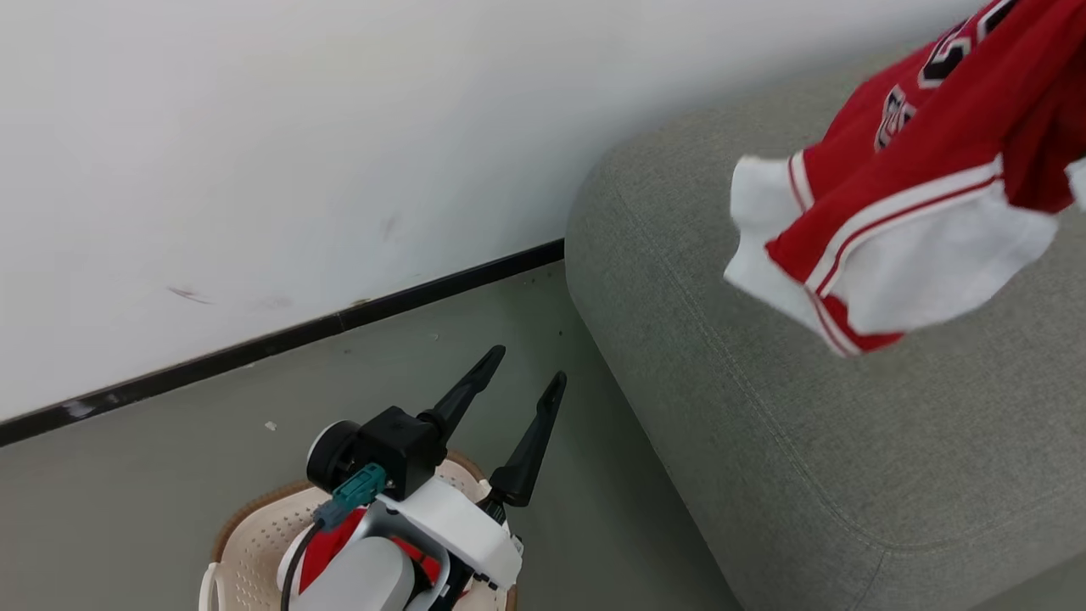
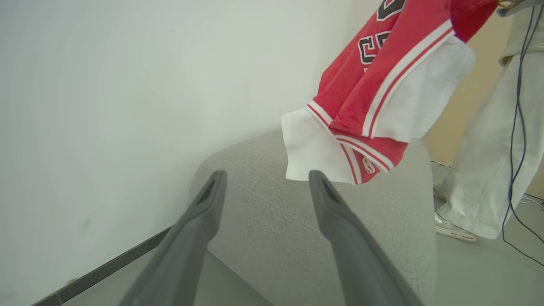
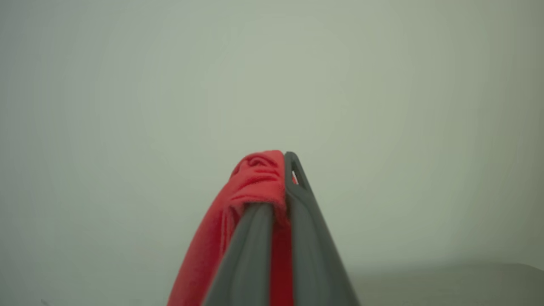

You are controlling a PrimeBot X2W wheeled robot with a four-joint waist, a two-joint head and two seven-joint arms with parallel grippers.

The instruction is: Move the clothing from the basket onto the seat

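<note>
The right gripper [image 3: 281, 182], its two dark fingers pressed together, pinches a bunched fold of the red garment [image 1: 916, 195]. The cloth hangs loose from that single pinch, with its white trim lowest. It dangles over the grey sofa seat [image 1: 764, 424] and appears clear of the cushion, probably held high so it can be dropped there. The left gripper [image 1: 528, 367], fingers spread wide and empty, hovers above the cream basket [image 1: 254, 535] on the floor. More red cloth [image 1: 321, 547] lies inside the basket.
</note>
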